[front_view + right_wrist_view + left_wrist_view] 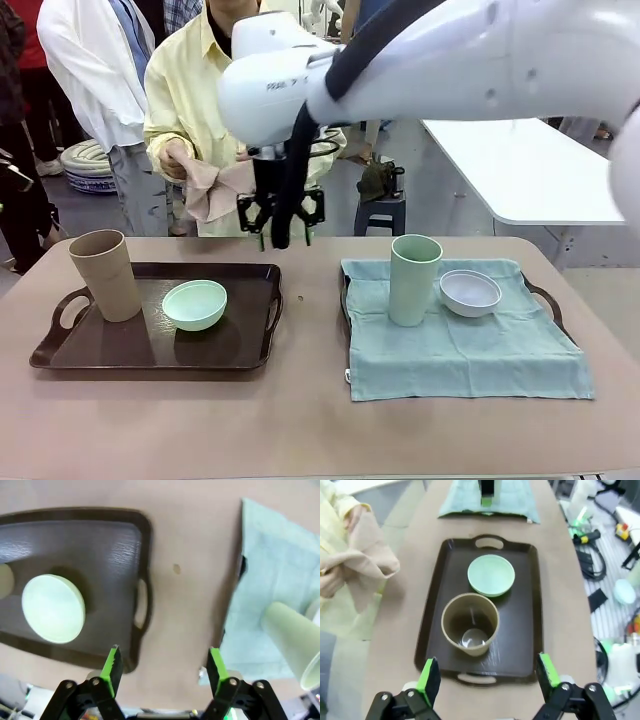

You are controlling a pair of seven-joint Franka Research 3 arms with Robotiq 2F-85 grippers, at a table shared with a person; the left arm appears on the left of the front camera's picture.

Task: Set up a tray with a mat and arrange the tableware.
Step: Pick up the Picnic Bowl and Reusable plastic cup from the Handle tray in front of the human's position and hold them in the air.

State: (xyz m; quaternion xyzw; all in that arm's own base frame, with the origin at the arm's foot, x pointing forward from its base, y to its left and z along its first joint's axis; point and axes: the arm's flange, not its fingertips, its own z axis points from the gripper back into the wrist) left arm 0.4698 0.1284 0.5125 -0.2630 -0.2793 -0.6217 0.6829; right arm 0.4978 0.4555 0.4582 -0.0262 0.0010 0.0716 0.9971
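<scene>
"What's on the table (300,430)?"

"It has a plain tan top with two dark trays on it. The left tray (130,348) is bare and holds the tan cup (105,275) upright at its left end. The mint bowl (195,305) sits just to the right of the cup. The right tray (548,298) is covered by a pale green mat (470,355). On the mat's far half the sage cup (414,280) stands with the white bowl (470,293) close on its right."

"And the grippers?"

"The right gripper (164,655) hangs over the bare strip between the trays, towards the far side. Its fingers are spread and empty. The left gripper (488,662) is out to the left of the left tray, also spread wide with nothing in it."

"Anyone around?"

"A person in a yellow shirt stands at the far edge, holding a tan cloth (215,190) in both hands. Others stand behind on the left. There's a white table (520,170) far right, a stool (380,212) beside it, and cables (590,560) on the floor."
</scene>
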